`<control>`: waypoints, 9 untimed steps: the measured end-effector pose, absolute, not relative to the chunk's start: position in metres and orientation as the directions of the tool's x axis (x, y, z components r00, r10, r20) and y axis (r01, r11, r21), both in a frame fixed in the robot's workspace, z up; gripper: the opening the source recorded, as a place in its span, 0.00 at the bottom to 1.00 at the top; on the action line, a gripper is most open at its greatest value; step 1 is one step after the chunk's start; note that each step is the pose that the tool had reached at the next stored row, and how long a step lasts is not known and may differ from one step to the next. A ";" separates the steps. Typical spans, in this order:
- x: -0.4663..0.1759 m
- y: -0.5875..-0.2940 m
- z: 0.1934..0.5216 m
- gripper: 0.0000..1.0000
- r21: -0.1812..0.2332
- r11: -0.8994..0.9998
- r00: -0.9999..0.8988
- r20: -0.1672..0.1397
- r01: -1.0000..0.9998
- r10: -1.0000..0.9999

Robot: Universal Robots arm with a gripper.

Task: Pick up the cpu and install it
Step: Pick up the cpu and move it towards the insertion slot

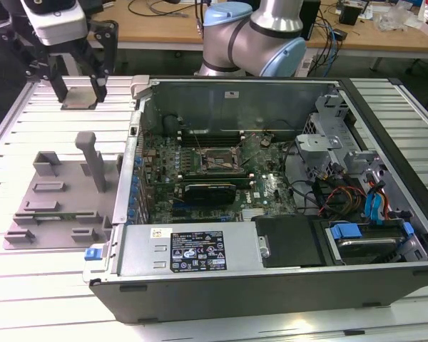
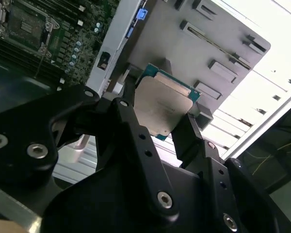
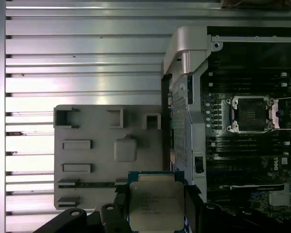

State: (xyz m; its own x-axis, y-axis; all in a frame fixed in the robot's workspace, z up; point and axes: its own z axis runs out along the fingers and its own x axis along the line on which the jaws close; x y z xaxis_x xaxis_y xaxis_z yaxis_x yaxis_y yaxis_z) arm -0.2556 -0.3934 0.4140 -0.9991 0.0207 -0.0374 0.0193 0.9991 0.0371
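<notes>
While the computer case [image 1: 235, 96] lies open on the slatted metal counter [image 1: 28, 285], its inside shows a green motherboard [image 1: 271, 189] with a square socket [image 1: 221, 160] that holds no chip. A black expansion card [image 1: 210, 191] sits just beside that socket. A labelled power supply [image 1: 192, 249] fills the case's near edge. Drive bays with blue tabs [image 1: 374, 206] and loose cables occupy the exterior view's right end.

On the exterior view's left, apart from the case, a grey fixture plate [image 3: 102, 165] rests on the counter. Most of its shallow pockets are bare; one long slot carries a thin dark-green strip [image 3: 87, 183].

The hand [image 2: 160, 111] is closed to a narrow gap and grips the cpu [image 3: 155, 204] by two opposite edges. The black fingers [image 2: 131, 121] press against its sides, and the pale metal top faces both wrist cameras. The chip hangs clear over the fixture plate, near the plate's edge that lies closest to the case wall.

In the exterior view the hand sits at the far left corner, with the cpu between its fingers. A tall grey post [image 1: 93, 160] stands on the fixture plate, between the hand and the plate's pockets. The case's raised side wall [image 1: 128, 171] lies between the hand and the socket.
</notes>
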 end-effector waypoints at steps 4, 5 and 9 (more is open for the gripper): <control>-0.244 -0.393 0.414 0.55 0.037 0.999 -0.999 -0.037 0.019 0.021; -0.238 -0.393 0.414 0.55 0.037 0.999 -0.999 -0.037 0.019 0.021; -0.225 -0.393 0.414 0.55 0.037 0.999 -0.999 -0.037 0.019 0.021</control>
State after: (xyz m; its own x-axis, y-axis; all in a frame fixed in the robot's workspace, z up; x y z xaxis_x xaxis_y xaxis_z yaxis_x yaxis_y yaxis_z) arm -0.2253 -0.3934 0.4140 -0.9991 0.0208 -0.0374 0.0194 0.9991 0.0371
